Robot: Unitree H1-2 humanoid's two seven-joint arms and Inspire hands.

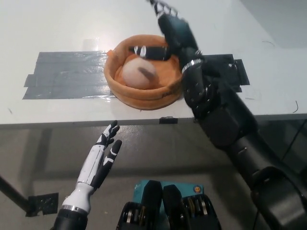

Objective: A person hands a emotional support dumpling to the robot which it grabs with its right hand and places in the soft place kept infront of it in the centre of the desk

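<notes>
A: Dumpling point(136, 73): pale, rounded, pinkish-white lump, smooth, with one short dark mark on its upper side. Blurred; no face or detail to be made out.

B: Position?

A: Down inside the soft orange basket point(144, 98), resting on the orange lining, toward the left half of the bowl. Basket near the front edge of the white desk point(57, 24), roughly centre.

B: Right hand?

A: Black right hand point(165, 33) above the basket's far right rim, fingers spread apart, one finger point(148, 50) stretched leftward across the bowl just over the dumpling. Apart from the dumpling, as far as can be seen; grasping nothing. Upper fingertips cut off at the top edge of the view.

B: Left hand?

A: White left hand point(100, 160) below the desk edge at lower left, palm exposed, fingers loose and apart, holding nothing.

B: Writing, labels?

A: A small orange tab point(110, 52) on the basket's left rim, no text legible. None readable on dumpling or basket wall. Grey tape patch point(62, 74) on the desk left of the basket, touching its side; dark tape patch point(230, 67) to the right, partly hidden behind the black arm. Both unmarked.
</notes>
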